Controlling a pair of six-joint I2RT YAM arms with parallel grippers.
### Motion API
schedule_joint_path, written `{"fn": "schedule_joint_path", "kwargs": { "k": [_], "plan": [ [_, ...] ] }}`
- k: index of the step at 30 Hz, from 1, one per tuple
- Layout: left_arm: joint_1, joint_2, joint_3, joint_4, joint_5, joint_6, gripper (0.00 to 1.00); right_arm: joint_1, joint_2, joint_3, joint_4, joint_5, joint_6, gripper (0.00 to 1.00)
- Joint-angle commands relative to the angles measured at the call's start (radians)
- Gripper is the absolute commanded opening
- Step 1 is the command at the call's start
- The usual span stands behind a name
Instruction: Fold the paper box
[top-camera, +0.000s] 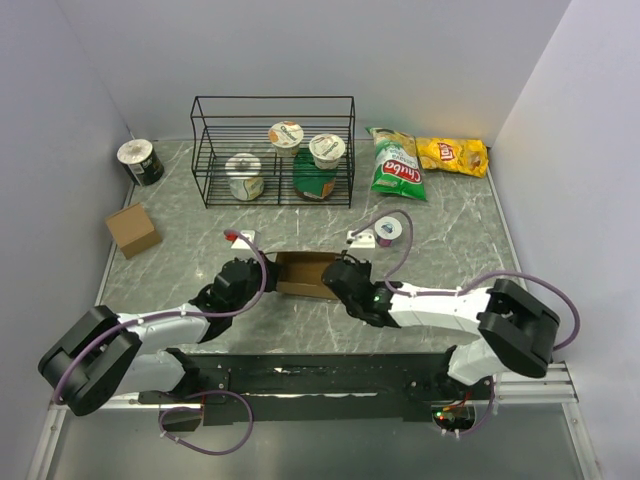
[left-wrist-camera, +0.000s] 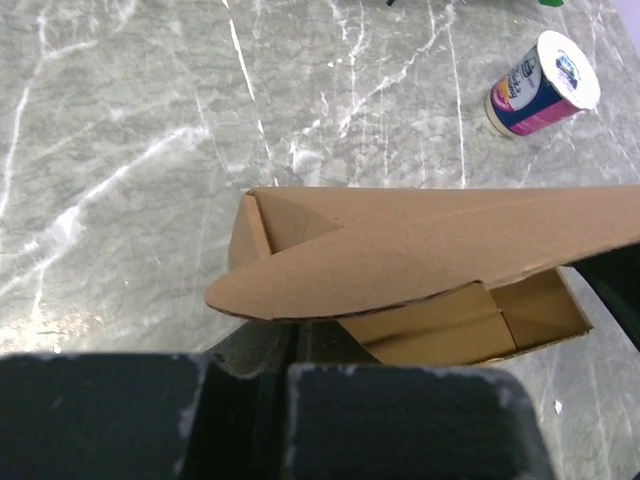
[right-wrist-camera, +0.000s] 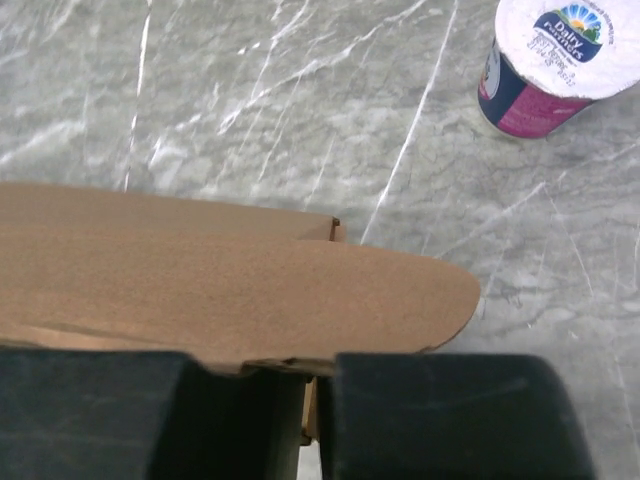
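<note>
Lying half-folded and open-topped, plain brown oblong paper box (top-camera: 305, 272).

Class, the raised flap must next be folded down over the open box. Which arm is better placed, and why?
Right, likely. The right gripper is at the flap's edge, so it can swing it down; the left gripper sits below the flap, at the box wall.

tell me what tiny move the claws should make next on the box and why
Probably have the left claw ease the rounded flap down into the paper box. The left wrist view shows that flap slanting over the open carton, untucked, the inside visible beneath, while the right claw is under the other end, starting to open.
</note>
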Motion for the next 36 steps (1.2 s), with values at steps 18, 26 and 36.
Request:
{"fn": "schedule_joint_path", "kwargs": {
  "k": [18, 26, 36],
  "plan": [
    [-0.063, 0.067, 0.002, -0.147, -0.005, 0.010, 0.01, 0.254, -0.473, -0.322, 0.216, -0.142, -0.379, 0.81],
    [-0.088, 0.076, 0.025, -0.167, -0.045, 0.027, 0.01, 0.269, -0.820, -0.356, 0.045, -0.337, -0.441, 0.86],
    [-0.131, 0.118, 0.051, -0.175, -0.086, 0.065, 0.01, 0.171, -0.644, 0.030, -0.201, -0.263, -0.361, 0.83]
  ]
}}
